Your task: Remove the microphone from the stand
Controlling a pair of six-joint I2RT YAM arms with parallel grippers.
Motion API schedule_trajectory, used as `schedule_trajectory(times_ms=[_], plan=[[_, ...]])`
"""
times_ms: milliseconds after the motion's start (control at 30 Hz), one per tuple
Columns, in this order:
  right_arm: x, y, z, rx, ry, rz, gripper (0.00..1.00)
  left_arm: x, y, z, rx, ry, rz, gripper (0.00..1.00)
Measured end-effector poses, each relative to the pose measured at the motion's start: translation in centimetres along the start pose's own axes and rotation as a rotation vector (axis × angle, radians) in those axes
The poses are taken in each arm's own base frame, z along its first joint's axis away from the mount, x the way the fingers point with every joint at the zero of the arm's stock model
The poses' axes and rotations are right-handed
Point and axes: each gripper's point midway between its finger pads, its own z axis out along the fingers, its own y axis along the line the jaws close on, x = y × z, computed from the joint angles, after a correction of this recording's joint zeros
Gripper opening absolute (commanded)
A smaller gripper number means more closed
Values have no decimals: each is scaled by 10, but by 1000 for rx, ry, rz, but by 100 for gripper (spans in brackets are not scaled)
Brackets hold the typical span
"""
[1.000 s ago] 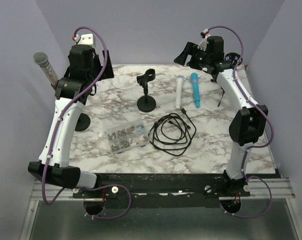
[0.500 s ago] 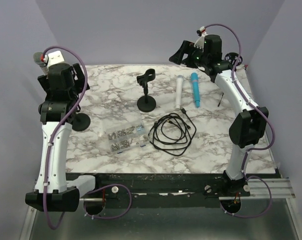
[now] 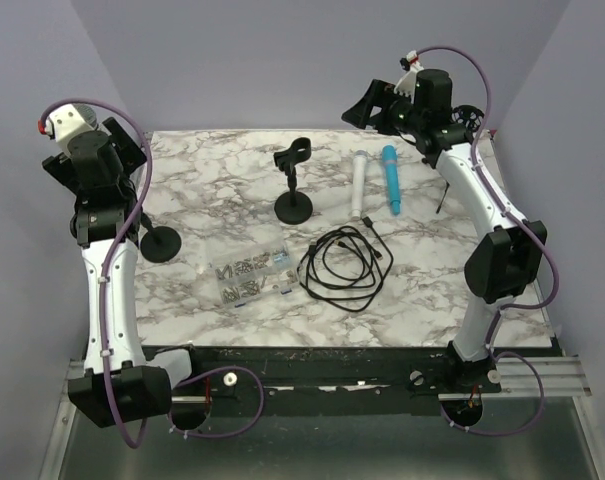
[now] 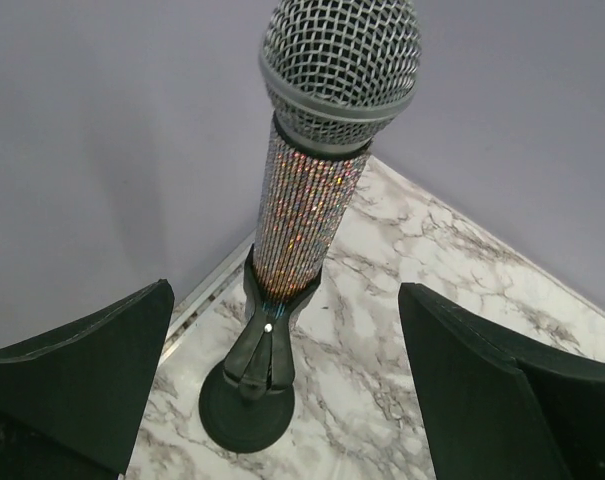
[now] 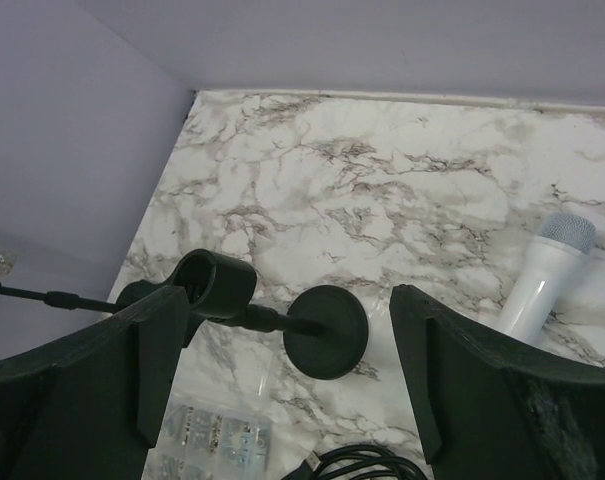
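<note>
Left claw (image 4: pixel 285 300) wide open, holding nothing. Its fingers (image 4: pixel 82 380) sit out to either side of the glitter microphone (image 4: pixel 307 200), no contact. The glitter microphone is seated in the clip of its round-based stand (image 4: pixel 250 400), head up and leaning a bit, at the left edge of the table (image 3: pixel 422 290) by the wall. In the top view the left arm hides most of it, and only the stand's base and part of the mesh head show. Right claw (image 5: pixel 287 300) also spread wide and empty, raised over the far right of the table. Its camera looks down on a second stand (image 5: pixel 322 330) with an empty clip and a white microphone (image 5: pixel 547 265). Blue microphone (image 3: pixel 391 180), black cable (image 3: pixel 344 265) and clear packets (image 3: pixel 247 275) lie mid-table.
</note>
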Motion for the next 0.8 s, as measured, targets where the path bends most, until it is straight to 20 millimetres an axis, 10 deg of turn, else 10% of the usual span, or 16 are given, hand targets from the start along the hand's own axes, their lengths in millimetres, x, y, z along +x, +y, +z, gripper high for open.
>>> schedule_trajectory(times_ms=[467, 800], plan=[[4, -1, -2, 1, 3, -1, 90, 2, -22, 55, 34, -7, 44, 95], [4, -2, -2, 2, 4, -8, 90, 10, -20, 74, 30, -23, 83, 54]])
